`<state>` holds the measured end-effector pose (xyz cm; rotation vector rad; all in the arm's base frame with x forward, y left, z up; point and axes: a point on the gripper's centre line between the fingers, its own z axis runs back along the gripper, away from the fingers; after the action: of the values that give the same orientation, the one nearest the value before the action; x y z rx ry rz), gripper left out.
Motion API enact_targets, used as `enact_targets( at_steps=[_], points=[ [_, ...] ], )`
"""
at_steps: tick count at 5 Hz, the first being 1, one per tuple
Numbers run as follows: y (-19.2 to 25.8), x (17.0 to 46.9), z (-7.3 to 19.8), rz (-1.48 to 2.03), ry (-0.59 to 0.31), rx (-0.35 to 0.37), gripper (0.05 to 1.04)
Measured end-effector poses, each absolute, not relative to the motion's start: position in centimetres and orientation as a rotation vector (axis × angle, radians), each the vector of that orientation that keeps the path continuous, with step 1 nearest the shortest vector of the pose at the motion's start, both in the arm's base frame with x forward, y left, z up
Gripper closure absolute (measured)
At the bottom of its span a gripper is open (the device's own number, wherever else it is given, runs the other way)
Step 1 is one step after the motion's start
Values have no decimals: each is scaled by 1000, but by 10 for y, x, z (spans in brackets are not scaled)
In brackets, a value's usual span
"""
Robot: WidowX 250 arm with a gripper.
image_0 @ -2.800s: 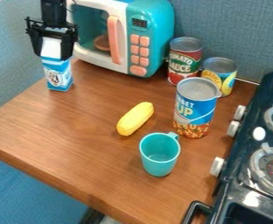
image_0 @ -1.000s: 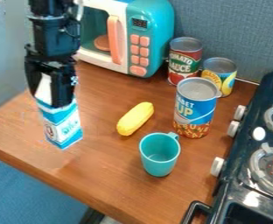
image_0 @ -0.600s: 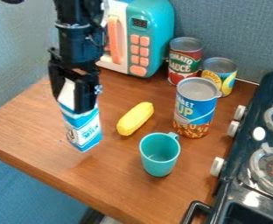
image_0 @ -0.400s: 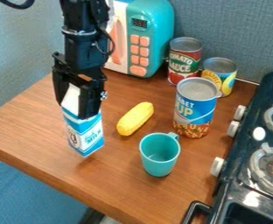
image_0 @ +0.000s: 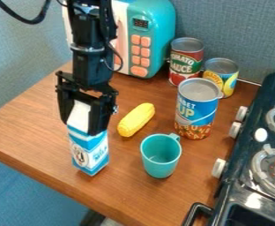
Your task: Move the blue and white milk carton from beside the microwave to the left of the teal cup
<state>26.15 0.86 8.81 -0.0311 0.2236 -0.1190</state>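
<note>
My gripper (image_0: 81, 121) hangs over the left part of the wooden table, shut on the white top of a blue and white milk carton (image_0: 90, 152). The carton is upright below the fingers; whether its base touches the table I cannot tell. Right of the carton stands a teal cup (image_0: 160, 156), with its handle toward the back right. A yellow corn cob (image_0: 136, 119) lies on the table behind the cup, to the right of the gripper.
A large soup can (image_0: 197, 108), a tomato sauce can (image_0: 186, 62) and a yellow-labelled can (image_0: 221, 76) stand at the back right. The teal toy microwave (image_0: 150, 37) is behind the arm. A dark stove (image_0: 246, 172) borders the wooden table (image_0: 39, 137) at right.
The gripper has carried the milk carton from beside the microwave toward the front of the table, then slightly right, to the cup's left. The cup, corn and cans have stayed put.
</note>
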Motion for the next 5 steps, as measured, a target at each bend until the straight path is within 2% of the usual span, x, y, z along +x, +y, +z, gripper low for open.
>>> enact_targets(
  at_steps=[2,4,5],
  points=[
    [7,272,85,-61,191,-36,214],
    [6,273,78,-144,185,24,74],
    [4,266,94,-173,146,11,78]
  ],
)
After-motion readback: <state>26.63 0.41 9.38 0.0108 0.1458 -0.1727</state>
